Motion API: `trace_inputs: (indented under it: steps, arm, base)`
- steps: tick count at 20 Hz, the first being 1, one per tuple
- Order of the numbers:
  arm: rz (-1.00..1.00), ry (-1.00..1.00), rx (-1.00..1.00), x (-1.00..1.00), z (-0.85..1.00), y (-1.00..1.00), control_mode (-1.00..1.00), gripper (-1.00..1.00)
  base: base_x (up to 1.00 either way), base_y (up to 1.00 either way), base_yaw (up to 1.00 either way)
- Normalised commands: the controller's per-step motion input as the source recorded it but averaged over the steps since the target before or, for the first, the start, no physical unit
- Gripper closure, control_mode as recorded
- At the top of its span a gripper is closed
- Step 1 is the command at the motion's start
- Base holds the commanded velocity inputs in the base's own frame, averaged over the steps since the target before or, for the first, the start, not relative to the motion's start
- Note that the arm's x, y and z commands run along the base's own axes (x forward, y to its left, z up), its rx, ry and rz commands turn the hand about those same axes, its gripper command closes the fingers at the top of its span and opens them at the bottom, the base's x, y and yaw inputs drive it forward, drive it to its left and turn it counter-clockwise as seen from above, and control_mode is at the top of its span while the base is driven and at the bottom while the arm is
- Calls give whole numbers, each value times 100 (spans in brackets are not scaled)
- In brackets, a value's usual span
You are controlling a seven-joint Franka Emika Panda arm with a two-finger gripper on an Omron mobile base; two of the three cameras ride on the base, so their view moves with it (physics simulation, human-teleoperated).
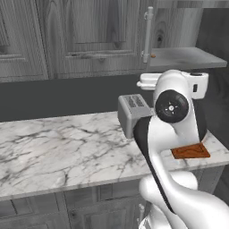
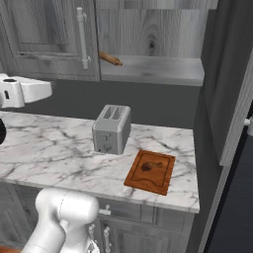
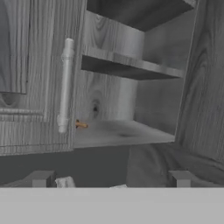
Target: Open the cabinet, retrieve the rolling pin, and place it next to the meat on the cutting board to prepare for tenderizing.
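The cabinet (image 2: 148, 29) stands with its right door (image 2: 227, 74) swung wide and its left door (image 2: 44, 34) shut, a pale bar handle (image 2: 81, 37) on it. The rolling pin (image 2: 109, 59) lies on the lower shelf (image 2: 158, 69), partly behind the shut door's edge; its tip (image 3: 81, 125) peeks out beside the handle (image 3: 65, 85). On the counter, the meat (image 2: 150, 166) rests on the cutting board (image 2: 163, 183). My gripper (image 3: 111, 179) is open and empty, facing the cabinet from a distance, above the counter and left of the toaster.
A grey toaster (image 2: 112, 129) stands just left of the board on the marble counter (image 2: 49, 148). The open door juts out past the counter's right end. An upper shelf (image 3: 131, 65) crosses the cabinet. My own arm hides part of the board (image 1: 191, 151).
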Motion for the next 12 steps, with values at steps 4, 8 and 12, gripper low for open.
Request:
trace_inputs:
  steps: [4,8,12]
  arm:
    - [24,-6,9,50,1,-2,-100,-100]
    - [14,-2,1,39,0,0,-100,-100]
    - [1,1,0,10,0,0,-100,-100]
  base:
    - [0,0,0]
    - [0,0,0]
    - [0,0,0]
